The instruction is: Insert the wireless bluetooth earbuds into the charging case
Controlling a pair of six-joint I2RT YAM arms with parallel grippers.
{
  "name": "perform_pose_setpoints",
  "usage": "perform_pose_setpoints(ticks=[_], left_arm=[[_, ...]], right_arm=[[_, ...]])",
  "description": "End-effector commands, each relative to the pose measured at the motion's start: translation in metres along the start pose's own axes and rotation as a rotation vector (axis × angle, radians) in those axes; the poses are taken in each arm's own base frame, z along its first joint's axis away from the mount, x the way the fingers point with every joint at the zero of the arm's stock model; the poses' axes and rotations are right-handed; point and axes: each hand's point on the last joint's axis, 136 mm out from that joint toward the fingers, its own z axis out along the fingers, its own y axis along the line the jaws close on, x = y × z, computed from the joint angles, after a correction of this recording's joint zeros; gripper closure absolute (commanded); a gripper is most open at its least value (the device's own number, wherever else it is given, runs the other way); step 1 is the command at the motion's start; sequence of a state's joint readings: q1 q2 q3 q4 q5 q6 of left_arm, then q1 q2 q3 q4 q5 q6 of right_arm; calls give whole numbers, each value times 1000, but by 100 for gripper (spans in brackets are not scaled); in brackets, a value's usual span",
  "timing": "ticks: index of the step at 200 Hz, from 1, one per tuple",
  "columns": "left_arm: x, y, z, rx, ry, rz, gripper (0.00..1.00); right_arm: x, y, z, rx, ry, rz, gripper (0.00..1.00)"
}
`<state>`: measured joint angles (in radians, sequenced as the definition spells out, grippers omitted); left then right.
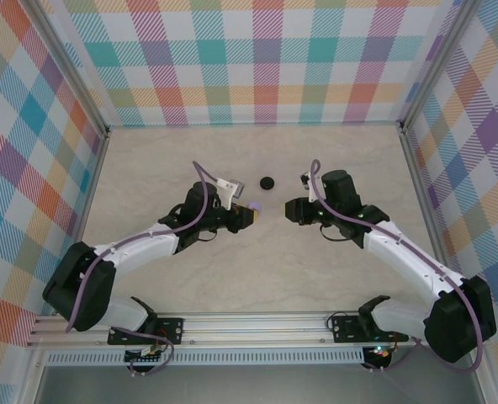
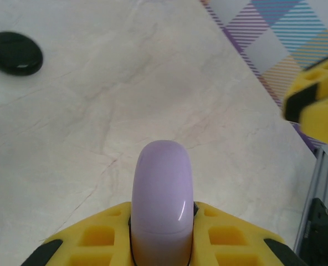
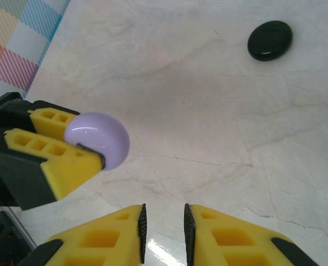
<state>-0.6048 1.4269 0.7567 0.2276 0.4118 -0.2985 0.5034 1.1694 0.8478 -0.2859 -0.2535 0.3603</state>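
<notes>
My left gripper (image 1: 251,215) is shut on a closed, round pale lavender charging case (image 2: 162,194), held on edge between its yellow fingers (image 2: 97,241) above the table. In the right wrist view the same lavender case (image 3: 97,138) hangs at the left, a short way ahead of my right gripper (image 3: 163,221). The right gripper's jaws stand a narrow gap apart with nothing between them. The two grippers face each other near the table's middle, the right gripper (image 1: 288,209) just right of the lavender case (image 1: 256,207). The earbuds are out of view.
A closed black round case (image 1: 267,182) lies on the marble-look table (image 1: 257,278) just behind the two grippers, and shows again as black case (image 2: 15,53) and black case (image 3: 270,40). Plaid walls (image 1: 257,59) enclose the table on three sides.
</notes>
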Motion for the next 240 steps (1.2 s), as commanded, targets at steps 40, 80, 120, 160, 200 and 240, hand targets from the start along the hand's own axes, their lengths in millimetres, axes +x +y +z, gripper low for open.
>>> perform_pose_setpoints(ticks=[40, 80, 120, 160, 200, 240], left_arm=[[3, 48, 37, -135, 97, -298, 89], [16, 53, 70, -76, 180, -390, 89], [17, 57, 90, -51, 207, -423, 89], [19, 62, 107, -37, 239, -444, 89], [22, 70, 120, -58, 269, -459, 88], [25, 76, 127, -74, 292, -461, 88]], right_arm=[[0, -6, -7, 48, -3, -21, 72], [3, -7, -6, 48, 10, -21, 72], [5, -8, -5, 52, 19, -24, 71], [5, -8, -3, 53, 28, -20, 71], [5, -8, -1, 49, 33, -16, 71], [6, -8, -2, 49, 36, -14, 71]])
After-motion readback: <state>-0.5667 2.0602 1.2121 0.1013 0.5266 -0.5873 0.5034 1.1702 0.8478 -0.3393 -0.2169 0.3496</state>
